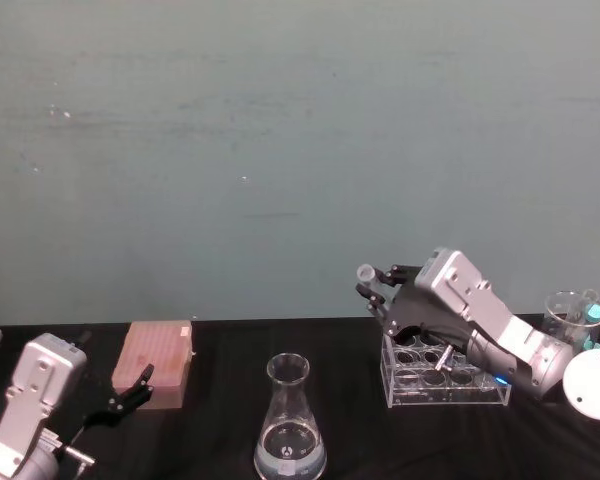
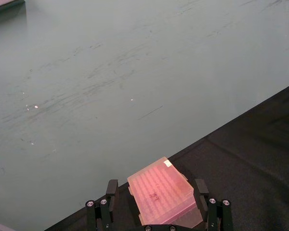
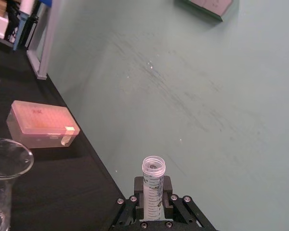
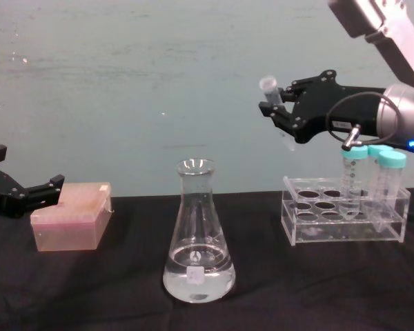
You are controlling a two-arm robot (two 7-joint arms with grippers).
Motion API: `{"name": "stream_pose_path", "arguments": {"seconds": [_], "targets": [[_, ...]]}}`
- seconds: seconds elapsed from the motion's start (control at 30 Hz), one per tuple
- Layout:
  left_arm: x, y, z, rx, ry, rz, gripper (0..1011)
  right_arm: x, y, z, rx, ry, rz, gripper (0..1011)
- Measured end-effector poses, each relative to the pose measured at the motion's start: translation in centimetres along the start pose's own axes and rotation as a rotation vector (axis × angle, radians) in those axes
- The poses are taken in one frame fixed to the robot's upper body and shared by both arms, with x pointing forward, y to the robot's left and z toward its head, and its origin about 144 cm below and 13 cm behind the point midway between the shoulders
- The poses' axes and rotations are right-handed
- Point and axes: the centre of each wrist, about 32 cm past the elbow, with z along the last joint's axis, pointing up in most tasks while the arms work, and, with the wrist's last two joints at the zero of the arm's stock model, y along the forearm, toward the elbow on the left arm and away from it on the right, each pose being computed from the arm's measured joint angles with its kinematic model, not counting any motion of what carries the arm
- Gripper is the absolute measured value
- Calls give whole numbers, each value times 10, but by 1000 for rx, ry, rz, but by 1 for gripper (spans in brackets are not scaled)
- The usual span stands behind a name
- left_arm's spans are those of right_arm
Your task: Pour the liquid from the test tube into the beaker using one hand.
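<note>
Clenched on the test tube [image 4: 268,87], our right claw [image 4: 279,110] hangs high above the counter [image 4: 90,289], about over the left end of the clear rack [image 4: 345,224] and well to the right of the beaker [image 4: 198,234]. We see clear liquid [image 4: 198,281] pooled in the beaker's wide base. Our left claw [image 1: 132,390] sits low beside the pink box [image 4: 72,217], spread wide and holding nothing. The tube's long axis runs near vertical, with the open rim up and leaning slightly toward the beaker. Claw fingers cover its middle, and we cannot tell whether any liquid sits inside.
</note>
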Motion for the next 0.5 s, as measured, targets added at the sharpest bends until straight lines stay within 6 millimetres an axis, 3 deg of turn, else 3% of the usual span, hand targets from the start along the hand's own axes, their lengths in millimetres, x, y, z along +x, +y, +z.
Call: {"name": "stream_pose_path", "arguments": {"seconds": [0.5], "targets": [[0,0,0,0,0,0,1000,-16,4,13,30,-130,27,218]]}}
